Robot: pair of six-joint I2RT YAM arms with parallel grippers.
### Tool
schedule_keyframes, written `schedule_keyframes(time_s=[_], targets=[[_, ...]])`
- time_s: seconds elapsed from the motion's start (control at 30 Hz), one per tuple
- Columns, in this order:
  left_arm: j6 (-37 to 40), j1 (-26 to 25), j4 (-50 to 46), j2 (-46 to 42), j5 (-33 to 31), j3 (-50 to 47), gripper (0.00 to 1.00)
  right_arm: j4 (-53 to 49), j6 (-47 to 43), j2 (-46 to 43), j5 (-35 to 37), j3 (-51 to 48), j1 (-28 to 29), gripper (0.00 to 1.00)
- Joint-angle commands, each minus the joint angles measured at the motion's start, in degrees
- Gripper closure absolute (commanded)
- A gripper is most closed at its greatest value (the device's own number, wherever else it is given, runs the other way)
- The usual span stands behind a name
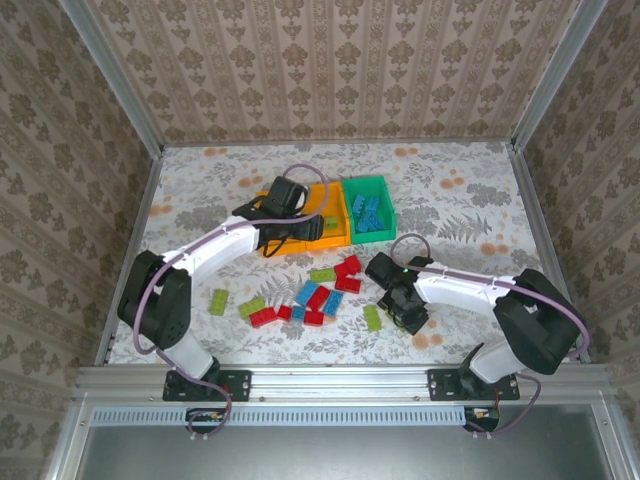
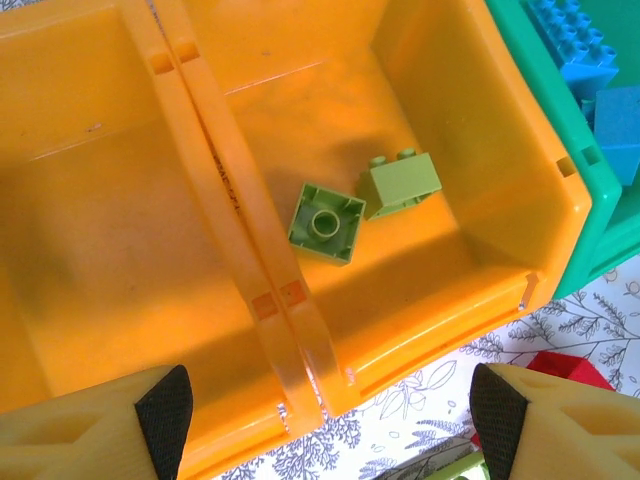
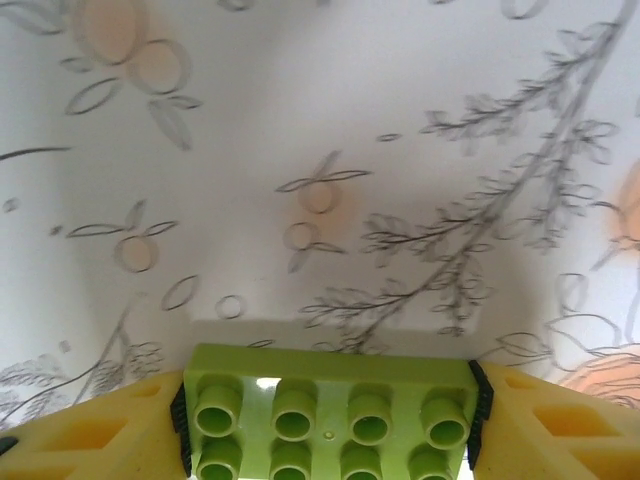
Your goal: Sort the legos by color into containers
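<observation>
Tabletop: a pale sheet with a floral print [image 1: 455, 200], with wallpapered panels on three sides.
Containers: three bins are joined in a row on the far middle of the tabletop. From the left wrist view they are the left orange bin [image 2: 90, 230], the middle orange bin [image 2: 300, 110] and the green bin [image 2: 540, 90] on the right.
Middle orange bin: holds two lime green bricks just beside each other. One is an upturned brick [image 2: 326, 222] showing its hollow underside; the other is a tilted brick [image 2: 400, 183] resting near the bin wall.
Green bin: holds light blue bricks [image 1: 371, 215].
Loose legos: red bricks [image 1: 347, 266], blue bricks [image 1: 307, 293] and lime bricks [image 1: 219, 300] are scattered on the tabletop nearer than the bins and between the two arms. One lime brick [image 1: 372, 317] lies just beside the right arm's wrist.
In the way: the left arm [image 1: 215, 245] reaches over the orange bins and covers much of them from above.
Left hand [image 2: 330, 412]: hangs above the ridge between the two orange bins. Its fingers [image 2: 165, 415] are spread wide with nothing between them.
Right hand [image 3: 328, 420]: low over the tabletop, closed on a lime green eight-stud brick [image 3: 330, 385]. The black pads [image 3: 180, 420] press against both of its short ends.
Held brick: studs face up; I cannot tell whether it touches the sheet.
</observation>
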Motion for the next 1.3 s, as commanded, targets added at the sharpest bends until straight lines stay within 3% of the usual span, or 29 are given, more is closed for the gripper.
schedule_keyframes(time_s=[0.0,0.13,0.33,0.57,0.83,0.97,1.27], targets=[[1.6,0.7,-0.7,-2.2,-1.9,-1.0,0.23,6.6,-5.6,0.9,-0.1,4.8,-1.1,0.4],[1.8,1.1,-1.2,-3.8,-3.1,-2.5,0.23,5.8,-11.6,1.3,1.6,11.1,-3.2,0.4],[0.8,1.4,-1.1,-6.5,-3.6,-5.4,0.22,9.8,-20.0,6.9,-1.9,22.3,-6.7,0.4],[0.4,1.4,-0.8,-9.2,-3.9,-9.0,0.22,14.2,-25.1,19.0,-5.8,38.4,-8.7,0.4],[-0.8,1.5,-2.4,-12.4,-5.9,-13.2,0.22,12.2,-26.9,31.8,-7.4,53.2,-10.2,0.37],[-2.2,1.5,-3.3,-14.6,-6.5,-15.3,0.21,13.6,-26.6,34.0,-7.1,55.2,-10.5,0.32],[-5.6,1.2,-3.7,-19.2,-4.8,-21.0,0.21,17.8,-31.6,34.5,-8.3,56.2,-9.5,0.1]])
